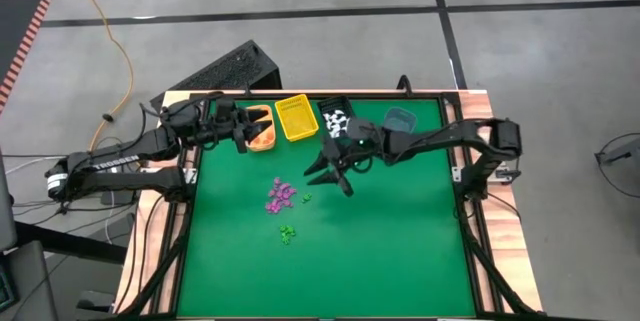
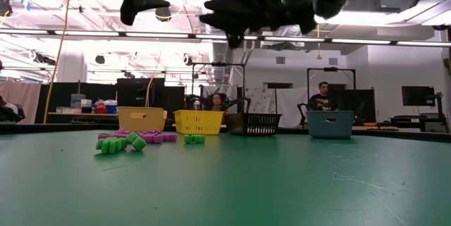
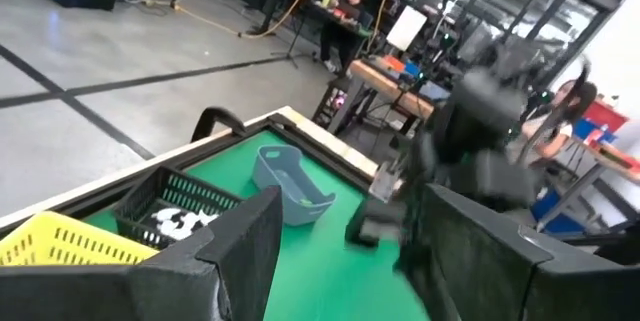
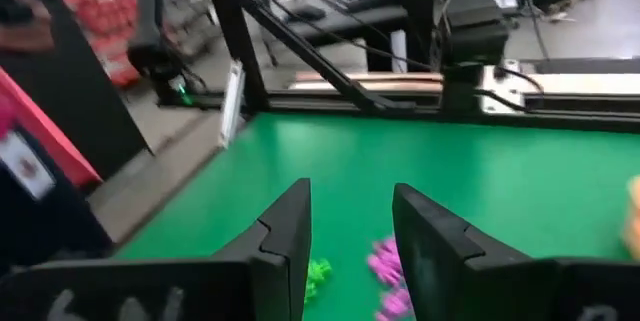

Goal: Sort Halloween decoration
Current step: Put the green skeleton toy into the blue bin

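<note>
1. Hovering my right gripper [image 1: 333, 174] above the counter [image 1: 400, 251], fingers [image 4: 285, 241] parted about halfway with nothing between them; the purple trinkets [image 1: 280, 195] lie just beside and below, the green trinkets [image 1: 287, 233] nearer the front edge.
2. My worry: these pieces are far smaller than my fingers, so dropping into the purple cluster could scatter it or pinch several at once.
3. A stray green piece [image 1: 306, 198] sits close to the purple heap; grabbing both would put the wrong colour in a bin.
4. My left gripper [image 1: 240, 131] waits open over the orange bin [image 1: 262, 133]; reaching the yellow bin [image 1: 296, 118] next to it risks crossing that arm.
</note>
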`<state>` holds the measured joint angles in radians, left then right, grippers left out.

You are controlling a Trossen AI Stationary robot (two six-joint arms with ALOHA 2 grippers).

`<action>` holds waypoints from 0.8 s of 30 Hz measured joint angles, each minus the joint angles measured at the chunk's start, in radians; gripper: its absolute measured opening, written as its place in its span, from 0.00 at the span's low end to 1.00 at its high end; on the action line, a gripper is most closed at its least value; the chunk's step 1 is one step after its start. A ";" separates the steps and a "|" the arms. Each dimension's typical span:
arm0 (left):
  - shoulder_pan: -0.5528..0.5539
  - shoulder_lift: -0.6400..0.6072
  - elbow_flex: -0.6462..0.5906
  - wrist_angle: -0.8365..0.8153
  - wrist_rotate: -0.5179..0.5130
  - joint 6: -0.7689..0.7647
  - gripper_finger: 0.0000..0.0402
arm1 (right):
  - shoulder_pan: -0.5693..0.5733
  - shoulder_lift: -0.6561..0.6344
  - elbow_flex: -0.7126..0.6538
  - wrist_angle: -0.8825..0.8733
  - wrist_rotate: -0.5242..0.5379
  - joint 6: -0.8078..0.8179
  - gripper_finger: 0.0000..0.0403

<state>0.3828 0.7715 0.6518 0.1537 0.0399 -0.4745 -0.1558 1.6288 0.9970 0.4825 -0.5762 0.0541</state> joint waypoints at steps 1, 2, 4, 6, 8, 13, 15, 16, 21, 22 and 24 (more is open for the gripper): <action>0.000 0.000 0.000 0.007 0.000 -0.005 0.58 | -0.001 0.014 -0.020 0.054 -0.009 0.039 0.34; 0.000 0.000 0.000 0.011 0.000 -0.009 0.58 | -0.003 0.026 -0.036 0.099 -0.019 0.076 0.34; -0.001 0.000 0.000 0.023 0.005 -0.009 0.58 | -0.004 0.047 -0.063 0.224 -0.024 0.130 0.34; -0.002 0.000 0.000 0.032 0.004 -0.009 0.58 | -0.005 0.061 -0.093 0.332 -0.027 0.181 0.34; -0.002 0.000 0.000 0.033 0.001 -0.009 0.58 | -0.003 0.076 -0.104 0.427 -0.029 0.233 0.34; -0.002 0.000 0.000 0.044 -0.001 -0.009 0.58 | -0.010 0.076 -0.122 0.497 -0.039 0.259 0.34; -0.002 0.000 0.000 0.043 -0.001 -0.009 0.58 | -0.011 0.077 -0.134 0.428 -0.030 0.221 0.34; -0.002 0.000 0.000 0.044 -0.002 -0.009 0.58 | -0.009 0.078 -0.139 0.373 -0.021 0.192 0.34; -0.002 0.000 0.000 0.040 -0.002 -0.008 0.58 | 0.033 0.079 -0.142 0.145 0.077 -0.022 0.34; -0.002 0.000 0.000 0.040 -0.002 -0.006 0.58 | 0.041 0.079 -0.142 0.132 0.083 -0.054 0.34; -0.002 0.000 0.000 0.040 -0.009 -0.003 0.58 | 0.058 0.079 -0.142 0.117 0.108 -0.104 0.34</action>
<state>0.3809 0.7715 0.6518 0.1936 0.0307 -0.4771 -0.0976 1.7081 0.8555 0.5995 -0.4680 -0.0501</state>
